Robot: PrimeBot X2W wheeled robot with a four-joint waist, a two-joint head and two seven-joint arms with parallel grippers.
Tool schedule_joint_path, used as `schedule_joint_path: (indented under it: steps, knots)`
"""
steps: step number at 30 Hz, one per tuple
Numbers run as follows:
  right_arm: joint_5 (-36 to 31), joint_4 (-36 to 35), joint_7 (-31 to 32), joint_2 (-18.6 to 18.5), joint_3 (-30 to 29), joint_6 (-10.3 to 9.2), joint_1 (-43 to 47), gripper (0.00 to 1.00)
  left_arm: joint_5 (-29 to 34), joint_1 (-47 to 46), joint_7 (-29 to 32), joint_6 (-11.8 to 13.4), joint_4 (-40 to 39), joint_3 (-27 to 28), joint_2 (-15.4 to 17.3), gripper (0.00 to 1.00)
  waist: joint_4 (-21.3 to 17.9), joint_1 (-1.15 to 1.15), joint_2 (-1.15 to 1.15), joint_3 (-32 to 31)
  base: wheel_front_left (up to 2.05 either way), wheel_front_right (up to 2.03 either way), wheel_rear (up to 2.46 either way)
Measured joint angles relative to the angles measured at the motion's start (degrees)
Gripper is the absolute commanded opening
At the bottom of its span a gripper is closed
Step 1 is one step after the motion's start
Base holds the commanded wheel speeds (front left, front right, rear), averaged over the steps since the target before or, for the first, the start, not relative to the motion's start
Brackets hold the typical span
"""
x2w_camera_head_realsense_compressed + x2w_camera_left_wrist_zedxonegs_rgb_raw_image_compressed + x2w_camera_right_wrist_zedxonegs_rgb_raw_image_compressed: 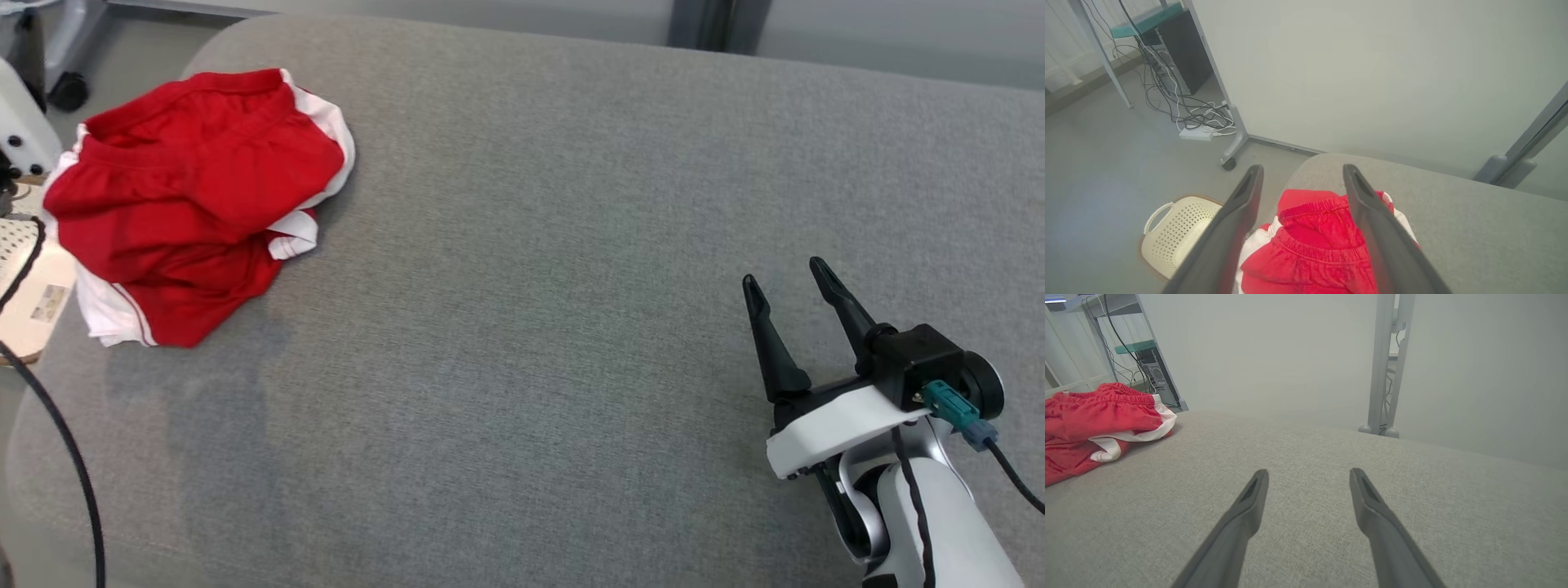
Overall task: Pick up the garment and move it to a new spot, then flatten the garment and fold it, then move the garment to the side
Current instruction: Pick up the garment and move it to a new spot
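The garment is a pair of red shorts with white trim, lying crumpled at the far left edge of the grey cushioned surface. My right gripper rests open at the lower right, far from the cloth, nothing between its fingers. In the right wrist view the garment lies off to the left, and the right gripper hovers over bare fabric. The left wrist view looks down on the garment, with my left gripper open and held high, short of the cloth, not touching it.
A cream perforated basket stands on the floor beside the surface's left edge. A black cable hangs along the left. A wheeled partition post and tangled cables stand beyond. Grey partition wall behind.
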Motion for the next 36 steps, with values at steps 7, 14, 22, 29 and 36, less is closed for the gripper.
schedule_joint_path:
  steps: [7, 14, 22, 29, 36]
  knots:
    - [-1.2, -1.0, 0.4, 0.0, 1.0, 0.00, -2.1, 1.00, -1.3, -2.9, 3.7, -0.9, 12.8, 1.4, 4.8, 1.00, -4.5, 0.00, 0.00, 6.3, 0.00, 0.00, 0.00]
    - [-1.9, -1.9, 0.6, 0.0, 2.1, 0.00, -3.9, 1.00, -3.3, -3.7, 4.3, -0.6, 20.2, 3.3, 6.7, 1.00, -7.0, 0.00, 0.00, 10.8, 0.00, 0.00, 0.00]
    - [-2.3, -2.5, 1.0, -0.3, 1.3, 0.00, -3.9, 1.00, -4.7, -4.2, 3.5, -0.4, 25.2, 3.8, 6.8, 0.00, -8.2, 0.00, 0.00, 12.2, 0.00, 0.00, 0.00]
    - [-2.4, -2.7, 1.1, -0.5, -0.3, 0.00, -3.2, 1.00, -2.5, -6.6, -6.2, 1.5, 22.2, 2.5, 7.6, 0.00, -7.1, 0.00, 0.00, 10.3, 0.00, 0.00, 0.00]
    - [-2.1, -2.7, 0.5, -0.3, -1.3, 0.00, -2.4, 1.00, -3.1, -7.1, -14.9, -1.4, 16.1, 1.7, 4.4, 0.00, -5.7, 0.00, 0.00, 6.2, 0.00, 0.00, 0.00]
